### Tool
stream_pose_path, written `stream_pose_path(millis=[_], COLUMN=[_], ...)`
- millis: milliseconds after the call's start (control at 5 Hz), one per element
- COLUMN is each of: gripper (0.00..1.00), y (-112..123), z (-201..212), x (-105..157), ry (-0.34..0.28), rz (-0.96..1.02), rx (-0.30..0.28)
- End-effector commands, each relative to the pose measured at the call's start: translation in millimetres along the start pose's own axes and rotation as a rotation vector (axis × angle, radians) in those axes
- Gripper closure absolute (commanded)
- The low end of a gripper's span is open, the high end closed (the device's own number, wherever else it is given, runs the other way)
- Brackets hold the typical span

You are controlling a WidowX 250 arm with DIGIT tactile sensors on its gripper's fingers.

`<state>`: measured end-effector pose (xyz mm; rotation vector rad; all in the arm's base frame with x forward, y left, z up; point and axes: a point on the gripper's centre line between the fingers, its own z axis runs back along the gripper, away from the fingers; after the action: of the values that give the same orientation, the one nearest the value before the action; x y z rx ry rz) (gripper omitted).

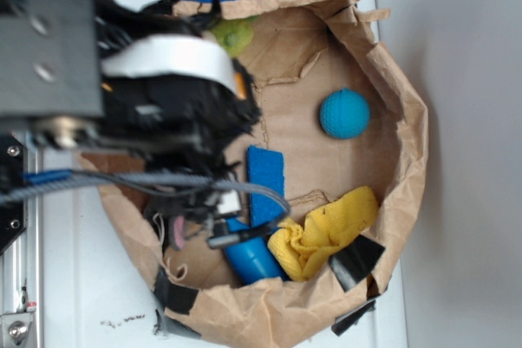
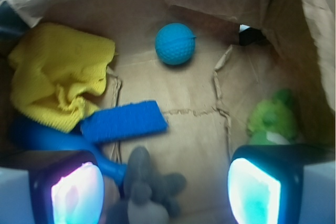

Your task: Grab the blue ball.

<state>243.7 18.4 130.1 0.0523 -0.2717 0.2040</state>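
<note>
Exterior view: the working area is a brown paper bag cut down and flattened into a shallow tray, its torn walls fixed with dark tape so that loose items cannot roll out. The arm reaches in from the left edge and covers most of the tray's left half; the claw itself is masked by the wrist housing and cables, so its opening cannot be read here. The blue ball rests alone on the bare floor, well apart from the arm and toward the tray's right wall. A flat blue sponge, a blue pin-shaped toy and a yellow cloth sit near the lower wall. Wrist view: the claw points down and forward into the tray, both lit fingers spread wide at the bottom corners, with nothing held between them. The ball lies ahead of the claw, close to the centreline between the fingers and just short of the far wall. The sponge lies ahead and left; a grey plush toy sits directly beneath the open jaws; a green plush toy is ahead and right. In judgement, the approach step is not yet complete.
</note>
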Motion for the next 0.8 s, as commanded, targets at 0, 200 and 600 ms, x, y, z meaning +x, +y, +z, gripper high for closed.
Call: stream_pose_path(millis=[0,200,600], gripper=[0.0,0.0,0.0], y=[-17,-21,-28], z=[-5,-15,-29], x=[36,38,44], ry=[-0.047,-0.05,-0.005], rz=[-0.007,-0.003,0.03], rx=[0.003,0.028,0.084])
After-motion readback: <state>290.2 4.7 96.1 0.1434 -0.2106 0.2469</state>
